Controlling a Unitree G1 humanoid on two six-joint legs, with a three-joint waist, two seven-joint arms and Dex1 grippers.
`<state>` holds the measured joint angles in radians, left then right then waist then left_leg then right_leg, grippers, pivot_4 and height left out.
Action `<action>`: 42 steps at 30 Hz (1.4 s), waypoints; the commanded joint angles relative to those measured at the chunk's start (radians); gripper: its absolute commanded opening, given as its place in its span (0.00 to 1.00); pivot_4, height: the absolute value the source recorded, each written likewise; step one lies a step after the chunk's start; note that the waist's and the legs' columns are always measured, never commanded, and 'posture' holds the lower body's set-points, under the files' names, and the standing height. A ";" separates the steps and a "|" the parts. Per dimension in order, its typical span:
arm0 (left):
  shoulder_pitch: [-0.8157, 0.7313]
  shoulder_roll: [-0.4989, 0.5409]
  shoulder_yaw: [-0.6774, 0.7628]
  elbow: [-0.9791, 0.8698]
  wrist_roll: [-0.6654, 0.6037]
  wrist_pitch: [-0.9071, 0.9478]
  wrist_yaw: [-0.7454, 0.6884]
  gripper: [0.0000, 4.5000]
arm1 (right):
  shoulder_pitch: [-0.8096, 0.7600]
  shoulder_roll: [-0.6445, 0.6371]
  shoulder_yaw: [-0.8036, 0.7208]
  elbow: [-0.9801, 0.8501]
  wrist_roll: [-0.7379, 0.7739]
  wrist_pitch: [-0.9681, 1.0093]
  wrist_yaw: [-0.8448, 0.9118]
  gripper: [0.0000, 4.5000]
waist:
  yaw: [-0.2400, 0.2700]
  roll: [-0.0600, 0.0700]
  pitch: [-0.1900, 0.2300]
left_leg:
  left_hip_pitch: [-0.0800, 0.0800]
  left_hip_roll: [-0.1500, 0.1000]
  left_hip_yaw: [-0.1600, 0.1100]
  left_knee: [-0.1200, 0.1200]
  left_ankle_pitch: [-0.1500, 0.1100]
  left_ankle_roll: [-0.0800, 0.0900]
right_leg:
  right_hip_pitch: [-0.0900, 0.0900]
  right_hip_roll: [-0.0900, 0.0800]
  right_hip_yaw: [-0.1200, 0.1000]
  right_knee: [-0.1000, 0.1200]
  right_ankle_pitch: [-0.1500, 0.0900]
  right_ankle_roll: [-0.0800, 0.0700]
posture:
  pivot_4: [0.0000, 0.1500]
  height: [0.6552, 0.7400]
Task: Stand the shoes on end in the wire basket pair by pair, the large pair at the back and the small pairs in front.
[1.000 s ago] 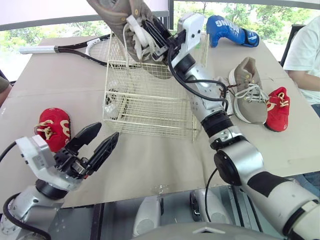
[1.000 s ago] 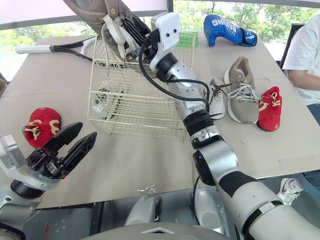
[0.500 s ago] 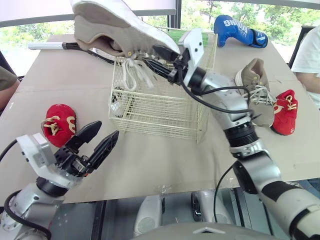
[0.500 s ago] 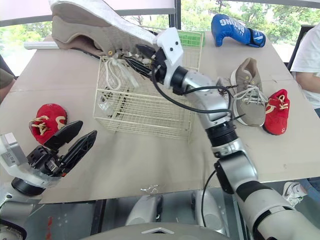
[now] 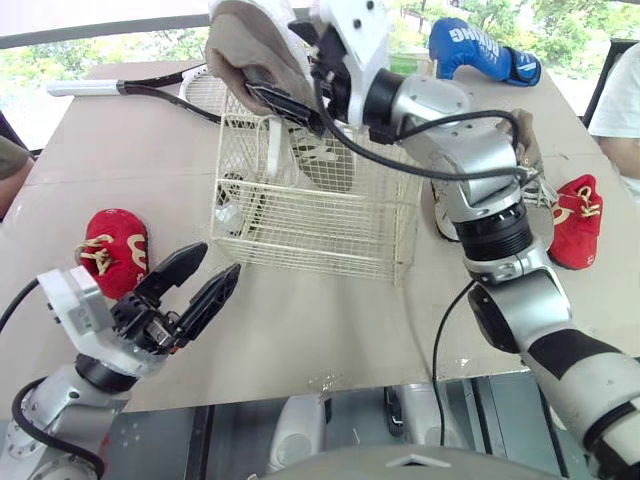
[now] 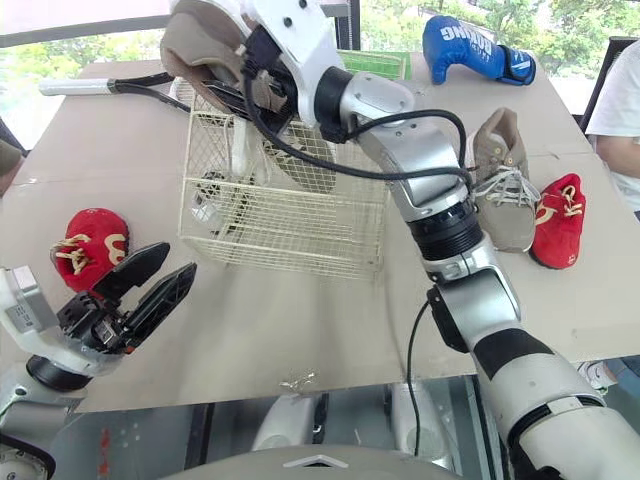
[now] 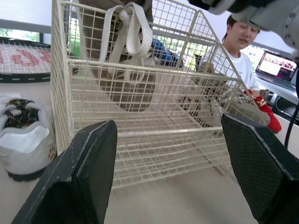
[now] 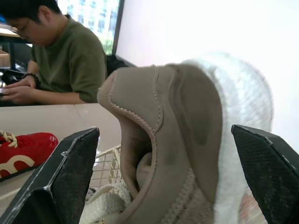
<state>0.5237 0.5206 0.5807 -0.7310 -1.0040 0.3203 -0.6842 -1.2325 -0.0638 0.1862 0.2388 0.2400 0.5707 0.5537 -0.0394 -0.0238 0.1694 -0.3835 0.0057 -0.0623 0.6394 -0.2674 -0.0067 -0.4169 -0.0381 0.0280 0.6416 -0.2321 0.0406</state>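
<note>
Left eye view, shoe [image 5: 250, 40]: between right gripper's open fingers, toe down inside basket [image 5: 330, 235].
Basket back wall: the shoe stands there, upright.
Left gripper [image 5: 197, 285]: spread, idle.

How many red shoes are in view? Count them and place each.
2. One red shoe lies on the table, left of the wire basket. The other lies far right, beside a tan shoe. The arm could hide more.
</note>
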 commanded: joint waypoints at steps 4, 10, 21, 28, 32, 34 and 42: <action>0.009 0.001 0.018 -0.018 0.008 -0.021 -0.009 0.85 | -0.053 0.002 -0.019 0.073 -0.033 0.007 -0.025 0.48 | -0.004 0.000 0.000 | 0.001 0.000 0.000 0.001 0.000 0.000 | 0.001 0.000 0.000 0.000 0.000 0.000 | 1.00 1.00; 0.017 -0.019 0.004 -0.032 0.022 -0.026 0.004 0.85 | 0.043 0.045 -0.041 -0.023 -0.040 -0.067 -0.092 0.01 | -0.004 -0.001 -0.001 | 0.002 0.001 0.000 0.000 0.000 0.000 | 0.001 0.003 0.000 0.002 0.000 0.000 | 1.00 1.00; -0.017 0.004 0.007 -0.030 0.002 -0.003 0.035 0.85 | 0.206 0.259 -0.215 -0.133 0.119 -0.297 -0.228 0.01 | 0.002 0.000 0.001 | -0.001 0.001 -0.003 0.003 0.000 0.000 | 0.001 0.002 -0.002 0.002 0.000 0.000 | 1.00 1.00; -0.038 0.030 0.022 -0.021 -0.017 0.010 0.043 0.85 | 0.236 0.291 -0.214 -0.098 0.163 -0.423 -0.238 0.01 | -0.001 0.001 0.001 | -0.002 0.001 -0.003 0.003 0.000 0.000 | 0.000 0.002 -0.002 0.001 0.000 0.000 | 1.00 1.00; -0.042 0.032 0.021 -0.022 -0.017 0.012 0.047 0.85 | 0.318 0.252 -0.099 -0.095 0.137 -0.375 -0.158 0.01 | -0.002 0.000 0.001 | -0.001 0.001 -0.002 0.003 0.000 0.000 | 0.000 0.002 -0.002 0.001 0.000 0.000 | 1.00 1.00; -0.038 0.029 0.020 -0.025 -0.015 0.011 0.047 0.85 | 0.367 0.223 -0.038 -0.108 0.123 -0.371 -0.098 0.01 | -0.002 0.000 0.001 | 0.000 0.001 -0.002 0.003 0.000 0.000 | 0.001 0.002 -0.001 0.001 0.000 0.000 | 1.00 1.00; -0.037 0.031 0.015 -0.021 -0.015 0.011 0.045 0.85 | 0.415 0.237 -0.084 -0.113 0.205 -0.297 -0.122 0.01 | -0.003 0.001 0.000 | 0.004 0.001 -0.002 0.003 0.000 0.000 | 0.005 0.003 -0.001 0.003 0.000 0.000 | 1.00 1.00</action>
<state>0.4877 0.5447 0.5799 -0.7351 -1.0049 0.3403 -0.6357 -0.8332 0.1326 0.1200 0.1180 0.4157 0.2387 0.4501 -0.0425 -0.0230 0.1693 -0.3792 0.0070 -0.0642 0.6421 -0.2675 -0.0065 -0.4123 -0.0354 0.0271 0.6444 -0.2321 0.0407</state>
